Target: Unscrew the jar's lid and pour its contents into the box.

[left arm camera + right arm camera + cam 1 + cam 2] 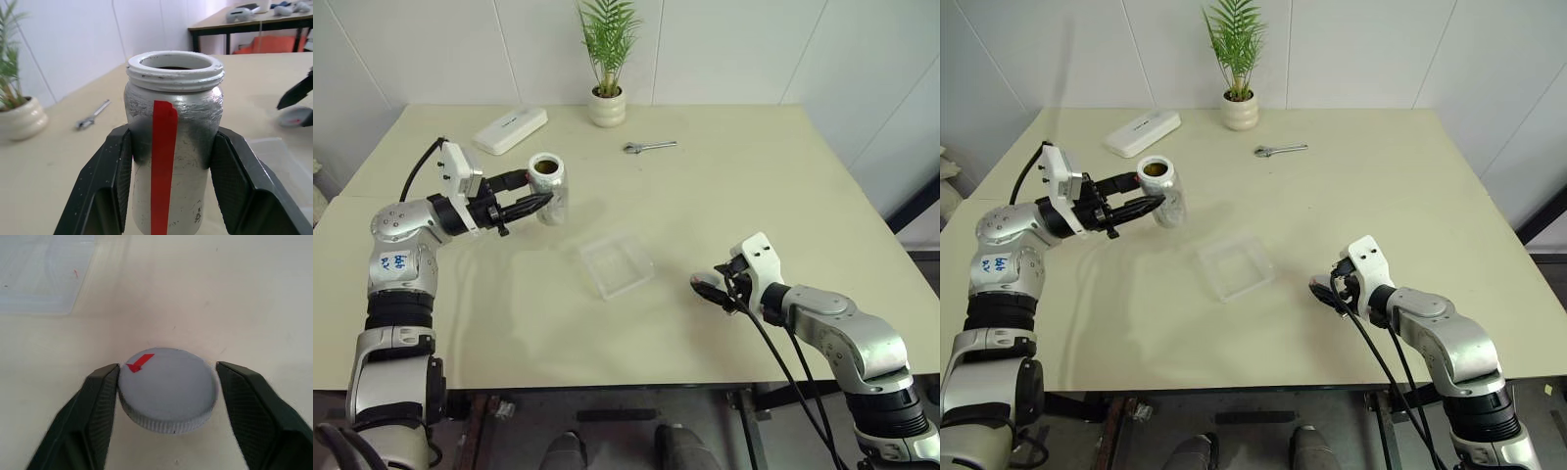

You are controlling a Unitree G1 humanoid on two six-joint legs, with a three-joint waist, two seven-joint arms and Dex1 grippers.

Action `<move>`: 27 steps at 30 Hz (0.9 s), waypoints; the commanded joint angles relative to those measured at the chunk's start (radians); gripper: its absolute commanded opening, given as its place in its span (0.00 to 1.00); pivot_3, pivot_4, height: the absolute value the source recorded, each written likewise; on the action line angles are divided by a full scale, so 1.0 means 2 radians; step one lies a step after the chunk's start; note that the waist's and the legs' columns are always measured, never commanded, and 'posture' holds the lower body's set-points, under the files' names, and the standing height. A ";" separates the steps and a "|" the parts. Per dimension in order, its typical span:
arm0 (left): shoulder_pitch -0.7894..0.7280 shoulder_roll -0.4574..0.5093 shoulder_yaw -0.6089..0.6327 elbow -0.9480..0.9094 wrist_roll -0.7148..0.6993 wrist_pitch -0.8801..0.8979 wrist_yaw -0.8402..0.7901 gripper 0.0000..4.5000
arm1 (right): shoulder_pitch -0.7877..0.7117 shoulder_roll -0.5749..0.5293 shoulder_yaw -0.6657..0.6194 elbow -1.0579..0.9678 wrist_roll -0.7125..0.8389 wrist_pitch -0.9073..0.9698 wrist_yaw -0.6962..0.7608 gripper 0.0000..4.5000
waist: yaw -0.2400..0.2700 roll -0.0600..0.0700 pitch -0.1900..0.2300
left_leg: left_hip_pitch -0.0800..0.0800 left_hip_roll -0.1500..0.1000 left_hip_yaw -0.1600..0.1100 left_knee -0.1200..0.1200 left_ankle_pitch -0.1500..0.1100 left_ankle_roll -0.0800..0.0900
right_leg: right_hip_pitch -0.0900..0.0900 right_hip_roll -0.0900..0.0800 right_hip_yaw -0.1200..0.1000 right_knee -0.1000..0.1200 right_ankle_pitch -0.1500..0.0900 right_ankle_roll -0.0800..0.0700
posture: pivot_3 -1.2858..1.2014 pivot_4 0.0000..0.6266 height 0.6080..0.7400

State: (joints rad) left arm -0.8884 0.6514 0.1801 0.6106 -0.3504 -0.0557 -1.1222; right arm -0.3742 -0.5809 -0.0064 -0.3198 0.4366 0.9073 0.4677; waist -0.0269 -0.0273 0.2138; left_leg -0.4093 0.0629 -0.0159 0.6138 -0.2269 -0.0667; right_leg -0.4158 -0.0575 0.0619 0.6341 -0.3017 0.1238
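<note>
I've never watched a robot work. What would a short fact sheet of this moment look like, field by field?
jar: open-topped, held above the table
left gripper: shut on the jar
lid: off the jar, held just above the table
right gripper: shut on the lid
box: on the table between the arms, looks empty
also there: potted plant, wrench, white case

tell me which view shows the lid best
The right wrist view: the lid is held above the table, big and central between the right pincer's fingers, red mark visible. The left wrist view catches it small at the edge; the eye views show a sliver at that pincer's tips.
</note>
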 commanded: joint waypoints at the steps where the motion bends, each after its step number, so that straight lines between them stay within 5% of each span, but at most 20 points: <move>1: -0.027 0.003 -0.008 0.024 0.024 -0.045 0.003 0.43 | 0.008 -0.009 -0.015 -0.021 -0.001 -0.014 0.008 0.99 | 0.000 0.000 0.000 | 0.000 0.000 0.000 0.000 0.000 0.000 | 0.000 0.000 0.000 0.000 0.000 0.000 | 0.52 0.24 1.00; 7: -0.054 -0.003 -0.022 0.063 0.047 -0.104 -0.009 0.43 | 0.024 -0.040 -0.044 -0.062 0.017 -0.015 0.040 1.00 | 0.000 0.000 0.000 | 0.000 0.000 0.000 0.000 0.000 0.000 | 0.000 0.000 0.000 0.000 0.000 0.000 | 0.52 0.24 1.00; 10: -0.063 -0.001 -0.044 0.079 0.071 -0.142 -0.029 0.43 | 0.027 -0.046 -0.103 -0.090 0.098 0.014 0.077 1.00 | 0.001 0.000 0.000 | 0.000 0.000 0.000 0.000 0.000 0.000 | 0.000 0.000 0.000 -0.001 0.000 0.000 | 0.52 0.24 1.00; 14: -0.084 -0.004 -0.074 0.112 0.110 -0.248 -0.041 0.43 | 0.079 -0.106 -0.168 -0.166 0.183 -0.009 0.187 1.00 | 0.002 0.000 0.000 | 0.000 0.000 0.000 0.000 0.000 0.000 | 0.001 0.000 0.000 -0.002 0.000 0.001 | 0.52 0.24 1.00; 20: -0.109 -0.013 -0.114 0.163 0.155 -0.413 -0.053 0.43 | 0.115 -0.144 -0.199 -0.177 0.219 -0.031 0.236 1.00 | 0.000 0.000 0.000 | 0.000 0.000 0.000 0.000 -0.001 -0.001 | 0.002 0.000 0.000 -0.003 0.001 0.002 | 0.52 0.24 1.00; 27: -0.157 -0.010 -0.166 0.200 0.309 -0.616 0.065 0.43 | 0.103 -0.154 -0.188 -0.166 0.221 -0.042 0.219 1.00 | 0.002 0.000 0.000 | 0.000 0.000 0.001 0.001 -0.001 -0.001 | 0.002 0.000 0.001 -0.003 0.002 0.002 | 0.52 0.24 1.00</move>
State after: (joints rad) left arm -1.1583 0.6164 -0.1444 1.0189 0.1868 -1.1989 -1.0747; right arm -0.1568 -0.8806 -0.3645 -0.6399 0.8662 0.8475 0.9114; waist -0.0233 -0.0278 0.2138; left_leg -0.4089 0.0628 -0.0146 0.6157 -0.2281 -0.0678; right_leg -0.4115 -0.0573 0.0632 0.6270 -0.2985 0.1275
